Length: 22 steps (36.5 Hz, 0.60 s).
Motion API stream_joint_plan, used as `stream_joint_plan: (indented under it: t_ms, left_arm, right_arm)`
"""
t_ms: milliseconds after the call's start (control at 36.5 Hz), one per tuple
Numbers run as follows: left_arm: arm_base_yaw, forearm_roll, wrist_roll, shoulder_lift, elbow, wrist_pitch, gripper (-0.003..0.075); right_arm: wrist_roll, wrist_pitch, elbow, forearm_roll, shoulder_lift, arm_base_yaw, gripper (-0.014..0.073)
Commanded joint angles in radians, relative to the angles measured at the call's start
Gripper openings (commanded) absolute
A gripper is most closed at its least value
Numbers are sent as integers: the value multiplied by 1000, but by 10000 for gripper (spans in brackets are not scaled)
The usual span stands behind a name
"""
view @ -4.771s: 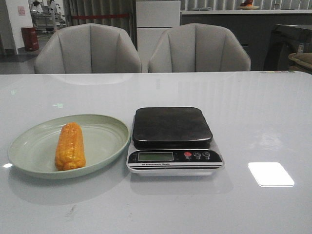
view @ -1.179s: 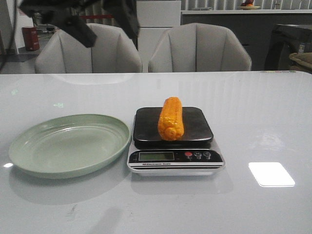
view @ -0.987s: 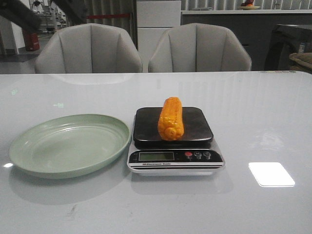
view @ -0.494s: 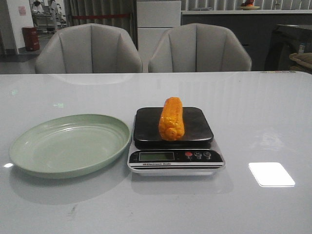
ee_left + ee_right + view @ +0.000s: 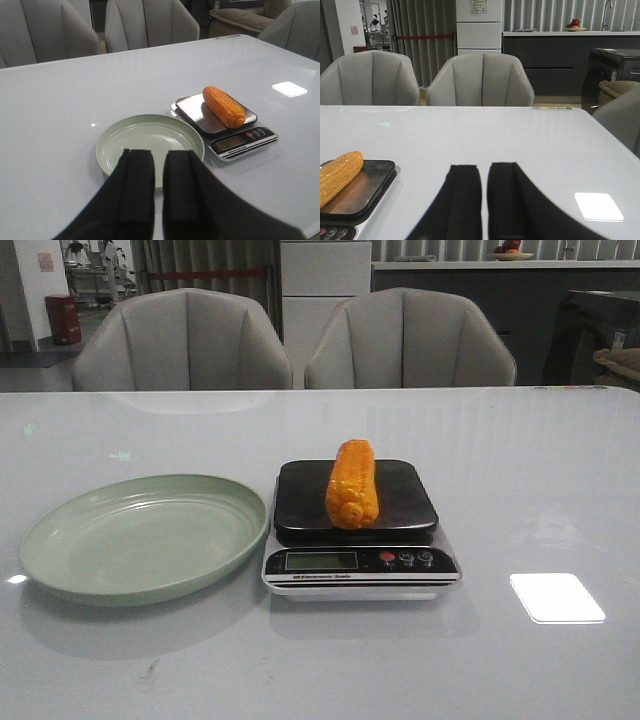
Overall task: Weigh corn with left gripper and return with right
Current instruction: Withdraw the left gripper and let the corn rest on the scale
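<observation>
Weighing step: the corn (image 5: 351, 483) lies lengthwise on the scale (image 5: 356, 565), mid-table toward the near edge, beside the plate (image 5: 60, 575). Left gripper (image 5: 158, 187) and right gripper (image 5: 484, 197) hang nearly closed, empty. Next, the right gripper should open over the cob.

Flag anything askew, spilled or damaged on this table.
Nothing stands out. The corn lies lengthwise on the scale, its near tip just over the platform's front edge. The green plate sits beside it. No spills or visible damage.
</observation>
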Motion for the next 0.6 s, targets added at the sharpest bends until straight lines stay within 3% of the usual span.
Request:
stream_joint_plan:
  t_ms: [0,274,576]
  left_arm:
    - [-1,0,2,-19,-19,-88,116]
    - [-1,0,2,-19,-19,-94,114]
    - [-1,0,2,-19,-19,-101,114]
  right_arm:
    - [-6,-87,10,-11,-18,-5,208]
    - [-4,-199,-39,-10,-13,-2,208]
    - [-4,180,-396,-10,322,-2,208]
